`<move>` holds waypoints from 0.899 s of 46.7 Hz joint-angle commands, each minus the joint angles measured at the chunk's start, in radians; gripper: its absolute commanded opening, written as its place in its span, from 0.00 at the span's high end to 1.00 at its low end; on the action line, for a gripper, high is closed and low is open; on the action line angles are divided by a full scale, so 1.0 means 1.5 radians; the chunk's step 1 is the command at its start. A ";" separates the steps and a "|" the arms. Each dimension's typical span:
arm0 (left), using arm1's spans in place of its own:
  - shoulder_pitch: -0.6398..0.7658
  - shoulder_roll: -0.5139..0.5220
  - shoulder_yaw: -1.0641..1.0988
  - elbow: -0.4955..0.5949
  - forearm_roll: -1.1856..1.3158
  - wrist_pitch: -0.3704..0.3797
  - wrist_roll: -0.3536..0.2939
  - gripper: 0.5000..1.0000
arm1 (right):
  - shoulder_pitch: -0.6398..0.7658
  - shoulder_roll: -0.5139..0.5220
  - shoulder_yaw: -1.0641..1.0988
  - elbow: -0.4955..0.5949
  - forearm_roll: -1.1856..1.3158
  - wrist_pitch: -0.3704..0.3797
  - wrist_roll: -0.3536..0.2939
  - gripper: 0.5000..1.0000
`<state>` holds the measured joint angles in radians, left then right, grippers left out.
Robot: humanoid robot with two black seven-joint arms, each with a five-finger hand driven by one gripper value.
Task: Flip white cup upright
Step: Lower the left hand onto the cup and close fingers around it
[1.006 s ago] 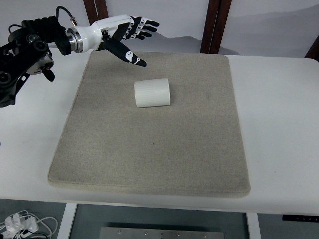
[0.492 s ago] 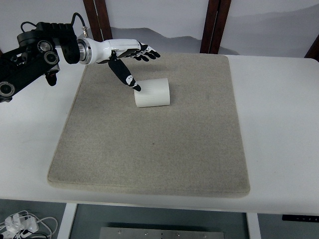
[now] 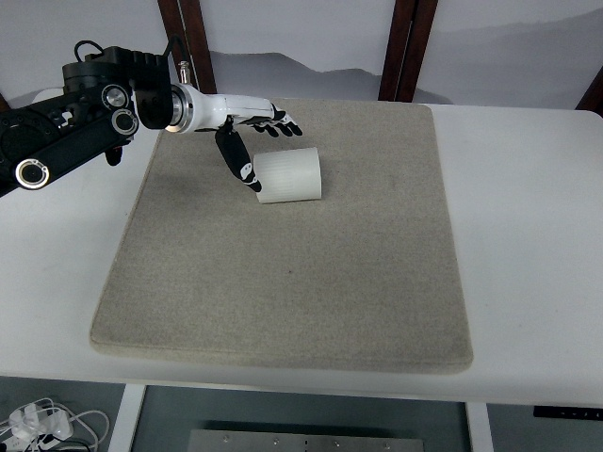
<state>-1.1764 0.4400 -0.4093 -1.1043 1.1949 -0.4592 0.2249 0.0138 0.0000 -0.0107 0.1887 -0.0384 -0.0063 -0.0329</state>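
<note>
Top view: left hand beside toppled white cup

The left arm reaches in from the left edge, its black joints leading to a white wrist. The left hand is spread wide beside the cup, thumb pointing down at its left end, fingers stretched out behind it.

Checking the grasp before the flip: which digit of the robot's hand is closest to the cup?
The thumb of the left hand: it points down at the white cup's left end, while the other fingers stretch out behind the cup.
</note>
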 commanded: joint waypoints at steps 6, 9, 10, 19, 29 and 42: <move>0.002 -0.029 0.005 0.017 0.027 0.017 0.010 0.08 | 0.000 0.000 0.000 0.000 0.000 0.000 -0.001 0.10; 0.000 -0.044 0.005 0.031 0.036 0.024 0.009 0.08 | 0.000 0.000 0.000 0.000 0.000 0.000 0.000 0.10; 0.000 -0.047 0.005 0.035 0.038 0.025 0.009 0.08 | 0.000 0.000 0.000 0.000 0.000 0.000 0.000 0.10; -0.008 -0.080 0.006 0.078 0.042 0.031 0.009 0.10 | 0.000 0.000 0.000 0.000 0.000 0.000 0.000 0.10; -0.016 -0.113 0.009 0.114 0.042 0.031 0.009 0.10 | 0.000 0.000 0.001 0.000 0.000 -0.001 0.000 0.10; -0.018 -0.148 0.037 0.143 0.042 0.038 0.009 0.11 | 0.000 0.000 0.000 0.000 0.000 0.000 0.000 0.10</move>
<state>-1.2032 0.2308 -0.3547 -0.9035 1.2580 -0.4022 0.2377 0.0135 0.0000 -0.0107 0.1887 -0.0383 -0.0065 -0.0334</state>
